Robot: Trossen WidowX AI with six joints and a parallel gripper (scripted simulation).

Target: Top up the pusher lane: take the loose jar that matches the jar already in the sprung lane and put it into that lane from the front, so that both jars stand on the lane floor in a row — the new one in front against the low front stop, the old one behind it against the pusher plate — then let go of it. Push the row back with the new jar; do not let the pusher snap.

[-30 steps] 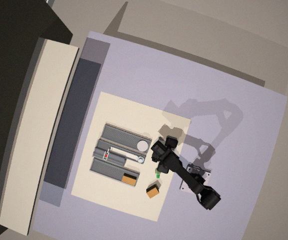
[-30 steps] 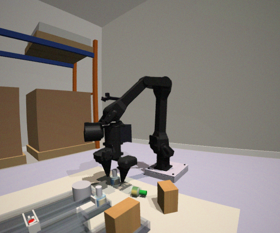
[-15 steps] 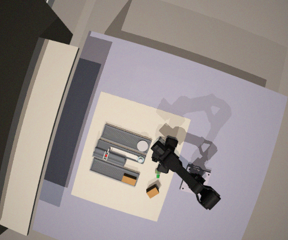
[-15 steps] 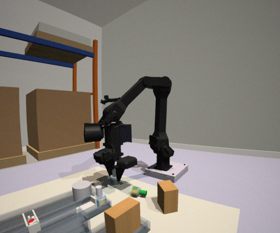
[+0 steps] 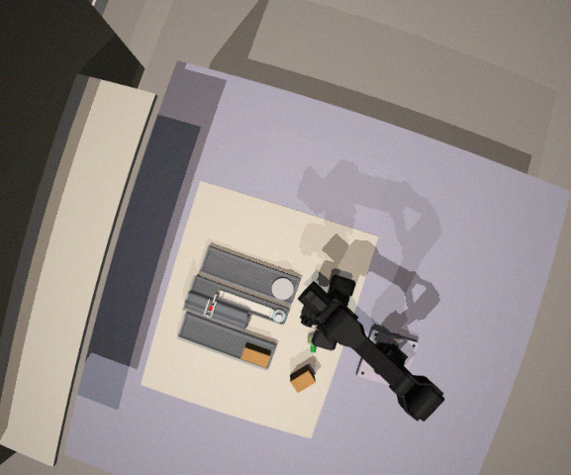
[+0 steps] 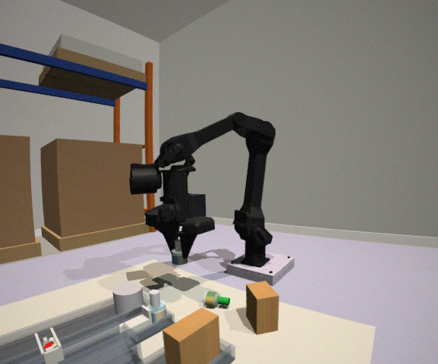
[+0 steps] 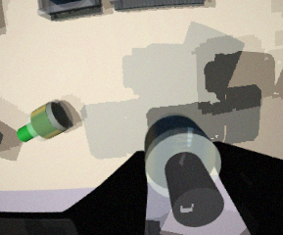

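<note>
Loose jar with pale blue body and grey cap: upright, pinched between the fingers of the gripper, at the far edge of the cream mat, just in front of the lane rack. Matching jar at the front end of the middle lane, pusher plate up against its back. Green-capped jar on its side between the gripped jar and the brown box; grey cylinder and second brown box in the neighbouring lanes.
</note>
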